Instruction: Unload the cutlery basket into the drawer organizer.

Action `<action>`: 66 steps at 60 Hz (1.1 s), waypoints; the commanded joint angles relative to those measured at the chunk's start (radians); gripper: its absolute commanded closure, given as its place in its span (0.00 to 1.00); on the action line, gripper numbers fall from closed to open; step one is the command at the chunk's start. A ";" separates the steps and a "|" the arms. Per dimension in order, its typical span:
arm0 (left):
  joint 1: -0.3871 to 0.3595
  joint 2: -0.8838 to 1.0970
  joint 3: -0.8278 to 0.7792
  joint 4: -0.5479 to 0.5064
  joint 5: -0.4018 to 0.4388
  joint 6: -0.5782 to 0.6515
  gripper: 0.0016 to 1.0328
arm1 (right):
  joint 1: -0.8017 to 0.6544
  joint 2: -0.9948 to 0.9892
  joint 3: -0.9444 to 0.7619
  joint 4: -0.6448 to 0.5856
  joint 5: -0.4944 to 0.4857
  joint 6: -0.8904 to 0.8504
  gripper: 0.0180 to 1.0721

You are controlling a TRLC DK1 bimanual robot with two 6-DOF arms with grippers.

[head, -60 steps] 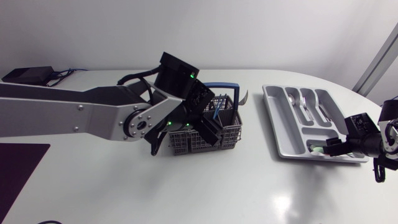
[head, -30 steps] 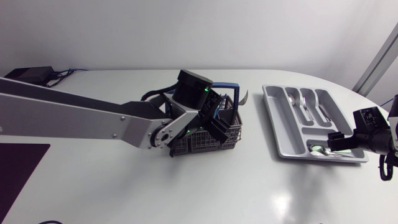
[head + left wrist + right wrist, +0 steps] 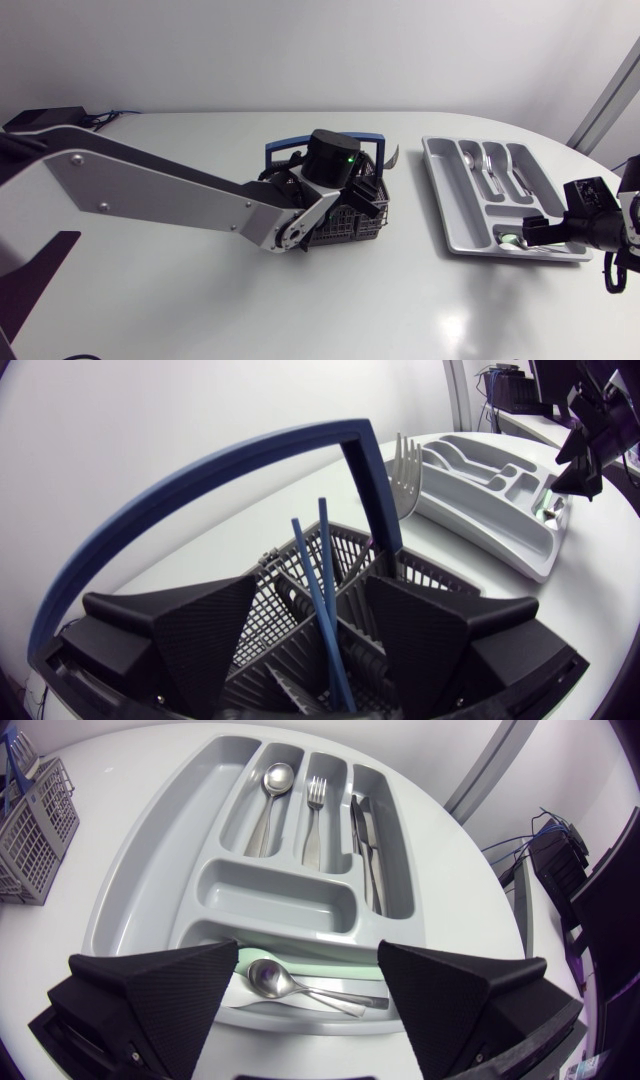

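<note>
Left claw (image 3: 312, 585) gapes over the basket (image 3: 350, 232), 2 blue sticks (image 3: 322, 600) between its fingers. Right claw (image 3: 308, 948) hangs open above a spoon (image 3: 268, 978) at the tray's (image 3: 440, 195) 6 o'clock end.

Our end effector (image 3: 308, 966) hangs over the nearest compartment of the organizer (image 3: 150, 890), its two fingers (image 3: 150, 990) standing wide apart and touching nothing. Between them a near spoon (image 3: 290, 985) lies crosswise in that compartment, resting on a pale green piece (image 3: 330, 967) we cannot identify. Ahead, the three long compartments hold a far spoon (image 3: 270, 795), a fork (image 3: 315, 815) and knives (image 3: 368, 850). The basket (image 3: 35, 830) stands on the table (image 3: 60, 935), well apart from the organizer.
</note>
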 commanded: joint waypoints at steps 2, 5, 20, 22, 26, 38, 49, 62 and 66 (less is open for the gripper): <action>0.002 0.037 0.054 0.035 -0.015 -0.023 0.31 | 0.002 0.036 -0.021 0.023 -0.010 0.020 0.05; -0.001 0.044 0.064 0.039 -0.017 -0.023 0.32 | 0.002 0.045 -0.024 0.030 -0.010 0.020 0.05; -0.005 0.104 0.124 0.050 -0.053 -0.023 0.44 | -0.008 0.068 -0.029 0.052 -0.019 0.018 0.05; -0.005 0.106 0.124 0.053 -0.061 -0.023 0.47 | -0.009 0.071 -0.030 0.055 -0.020 0.017 0.05; -0.007 0.107 0.123 0.061 -0.067 -0.023 0.54 | -0.012 0.076 -0.032 0.056 -0.022 0.015 0.05; -0.016 0.101 0.103 0.075 -0.089 -0.023 0.85 | -0.012 0.077 -0.047 0.070 -0.022 0.012 0.05; -0.031 0.087 0.061 0.138 -0.089 -0.003 0.96 | -0.011 0.071 -0.064 0.082 -0.022 0.011 0.05; -0.044 0.038 -0.012 0.187 -0.089 0.020 0.96 | -0.014 0.069 -0.068 0.082 -0.022 0.009 0.05; -0.048 0.015 -0.043 0.199 -0.089 0.026 0.96 | -0.014 0.066 -0.071 0.082 -0.022 0.009 0.05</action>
